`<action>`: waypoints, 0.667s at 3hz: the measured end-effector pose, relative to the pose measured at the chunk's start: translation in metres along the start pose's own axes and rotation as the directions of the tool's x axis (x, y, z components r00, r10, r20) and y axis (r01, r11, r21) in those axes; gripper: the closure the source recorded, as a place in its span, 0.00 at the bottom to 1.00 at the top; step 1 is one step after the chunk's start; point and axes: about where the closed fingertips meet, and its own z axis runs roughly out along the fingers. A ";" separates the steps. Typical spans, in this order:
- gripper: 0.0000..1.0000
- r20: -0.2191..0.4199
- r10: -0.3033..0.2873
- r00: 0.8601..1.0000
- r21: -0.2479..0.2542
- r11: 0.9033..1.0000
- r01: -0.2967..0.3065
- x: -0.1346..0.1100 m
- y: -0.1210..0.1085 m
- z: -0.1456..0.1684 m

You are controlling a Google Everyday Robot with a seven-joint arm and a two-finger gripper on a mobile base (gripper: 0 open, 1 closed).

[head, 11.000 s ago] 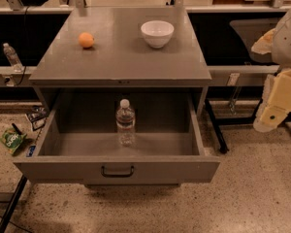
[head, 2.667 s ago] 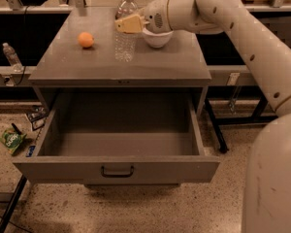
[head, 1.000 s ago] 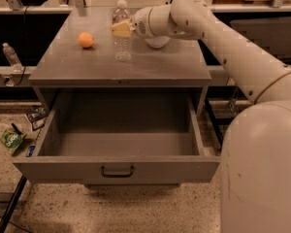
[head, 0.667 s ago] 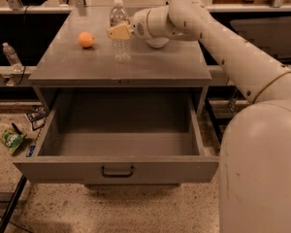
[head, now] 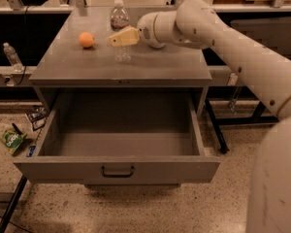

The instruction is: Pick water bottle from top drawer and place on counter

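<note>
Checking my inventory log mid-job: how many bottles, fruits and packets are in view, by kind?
Bottles: 2 (water bottle on the counter, with the claw at its middle; small bottle far left)
Fruit: 1 (orange on the counter)
Packets: 3 (green, silver-and-dark and small blue packets on the floor)
Total: 6

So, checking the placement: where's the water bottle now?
In the camera view the water bottle stands upright on the counter, rear middle, just right of the orange, with the gripper across its midsection.

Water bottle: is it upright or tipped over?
Upright: the water bottle stands cap-up on the counter, with the gripper at its middle.
</note>
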 end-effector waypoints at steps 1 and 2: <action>0.00 0.050 -0.036 0.998 0.082 0.996 0.031 -0.012 0.012 -0.056; 0.00 0.119 -0.102 0.988 0.192 0.978 0.078 -0.004 0.037 -0.110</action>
